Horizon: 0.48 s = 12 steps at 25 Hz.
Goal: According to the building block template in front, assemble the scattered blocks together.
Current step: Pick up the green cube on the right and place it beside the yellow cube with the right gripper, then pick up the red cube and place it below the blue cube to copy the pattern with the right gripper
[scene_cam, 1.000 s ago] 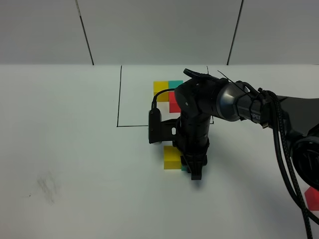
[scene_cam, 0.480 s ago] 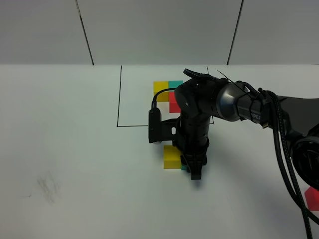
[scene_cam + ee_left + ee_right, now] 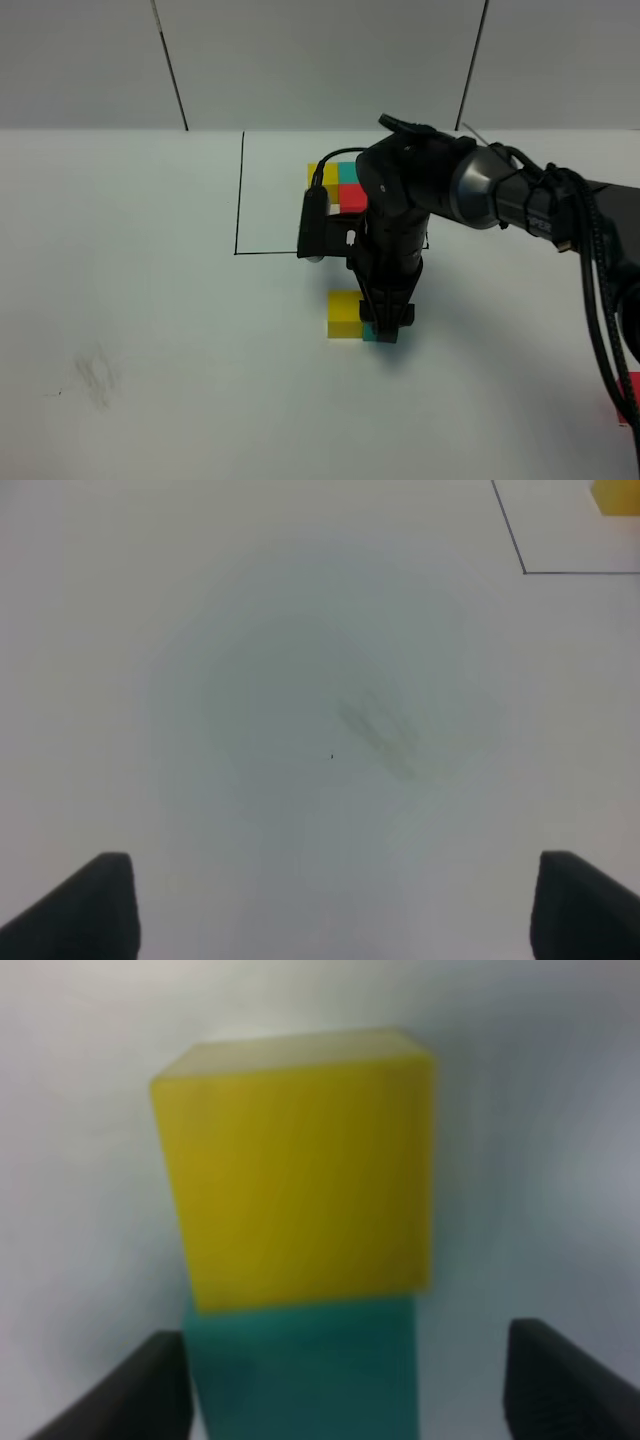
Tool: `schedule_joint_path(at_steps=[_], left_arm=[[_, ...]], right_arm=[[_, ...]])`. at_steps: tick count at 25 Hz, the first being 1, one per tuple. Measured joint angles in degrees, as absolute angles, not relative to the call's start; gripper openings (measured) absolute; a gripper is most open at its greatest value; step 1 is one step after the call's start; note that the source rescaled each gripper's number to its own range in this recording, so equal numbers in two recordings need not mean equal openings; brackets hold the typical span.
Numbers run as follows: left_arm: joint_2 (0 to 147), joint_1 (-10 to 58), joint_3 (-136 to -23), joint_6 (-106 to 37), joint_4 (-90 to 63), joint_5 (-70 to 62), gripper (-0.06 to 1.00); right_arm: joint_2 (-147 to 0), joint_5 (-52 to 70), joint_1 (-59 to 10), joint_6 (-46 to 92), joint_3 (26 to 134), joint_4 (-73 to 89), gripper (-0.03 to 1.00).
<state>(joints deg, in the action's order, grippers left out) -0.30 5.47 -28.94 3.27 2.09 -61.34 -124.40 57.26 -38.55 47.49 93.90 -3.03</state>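
Note:
The template (image 3: 340,186), a yellow, teal and red cluster, lies inside the black outline at the back. The scattered yellow cube (image 3: 343,313) sits in front of the outline, and the teal cube (image 3: 368,333) touches its right side, mostly hidden by my right gripper (image 3: 386,326). In the right wrist view the yellow cube (image 3: 300,1170) sits against the teal cube (image 3: 300,1370). The right gripper (image 3: 345,1360) is open, one finger on each side of the teal cube, with a gap on one side. The red cube (image 3: 630,395) lies at the far right edge. My left gripper (image 3: 332,865) is open and empty over bare table.
The black outline's corner (image 3: 523,572) and a bit of a yellow cube (image 3: 615,495) show in the left wrist view. A faint smudge (image 3: 95,375) marks the table front left. The right arm and its cables (image 3: 560,220) stretch across the right side.
The right arm has lifted and straightened a little over the teal cube, covering slightly more of the template. The yellow and teal cubes have stayed in place.

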Motion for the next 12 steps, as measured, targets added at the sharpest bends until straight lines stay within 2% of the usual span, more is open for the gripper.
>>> schedule_joint_path(at_steps=[6, 12], left_arm=[[-0.30, 5.47, -28.94, 3.22, 2.09, -61.34, 0.86], [-0.30, 5.47, -28.94, 3.15, 2.09, -61.34, 0.86]], right_arm=[[-119.09, 64.01, -37.85, 28.88, 93.62, -6.20, 0.86], [-108.82, 61.49, -33.20, 7.52, 82.46, -7.19, 0.90]])
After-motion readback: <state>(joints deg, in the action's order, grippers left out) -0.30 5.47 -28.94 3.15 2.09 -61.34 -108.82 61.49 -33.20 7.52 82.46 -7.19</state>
